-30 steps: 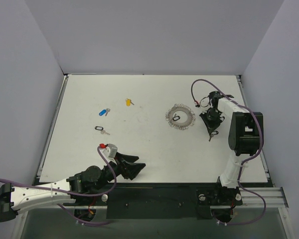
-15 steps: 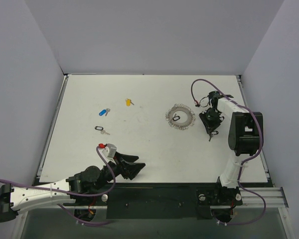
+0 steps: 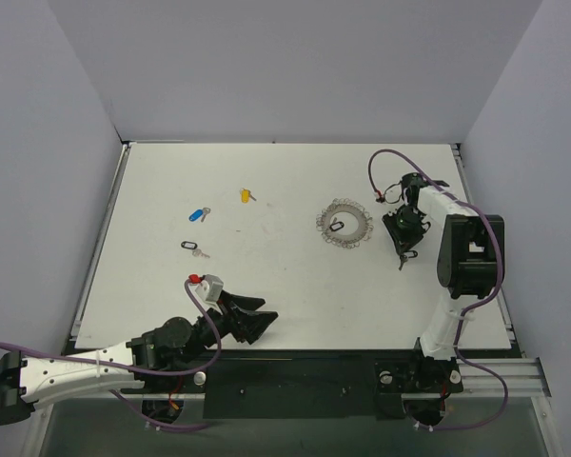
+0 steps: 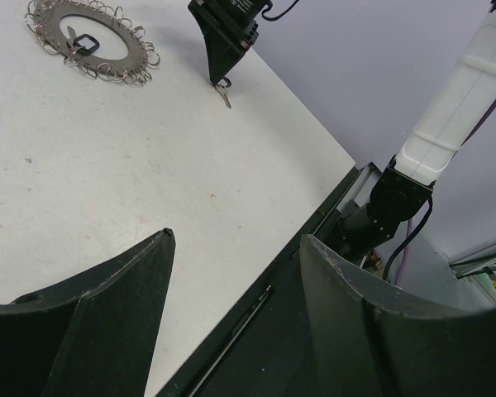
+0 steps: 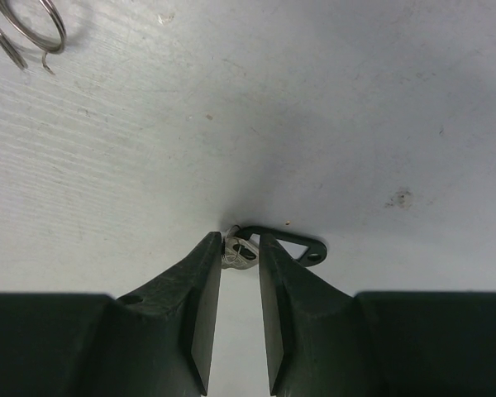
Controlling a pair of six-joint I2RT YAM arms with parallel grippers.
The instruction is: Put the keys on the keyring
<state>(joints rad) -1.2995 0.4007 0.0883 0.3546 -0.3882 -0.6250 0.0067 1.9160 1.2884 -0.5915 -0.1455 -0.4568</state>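
The keyring point(image 3: 344, 224), a lacy silver ring, lies on the white table point(image 3: 295, 286) with a black key point(image 3: 337, 227) inside it. It also shows in the left wrist view as the keyring point(image 4: 91, 37). Right of it my right gripper point(image 3: 403, 255) points down at another black key point(image 5: 285, 244). The right gripper point(image 5: 240, 244) stands open by a narrow gap, with that key's silver end point(image 5: 238, 252) lying between the fingertips on the table. At the left lie a blue key point(image 3: 199, 214), a yellow key point(image 3: 246, 195) and a third black key point(image 3: 192, 248). My left gripper point(image 3: 262, 319) is open and empty.
The left arm lies low along the table's near edge point(image 3: 295, 350), its gripper point(image 4: 236, 236) open over that edge. The right arm's white upright link point(image 3: 447, 314) stands at the near right. Grey walls close in the back and both sides.
My right gripper's jaws have parted from shut to a narrow gap over the black key. The left arm has not moved.
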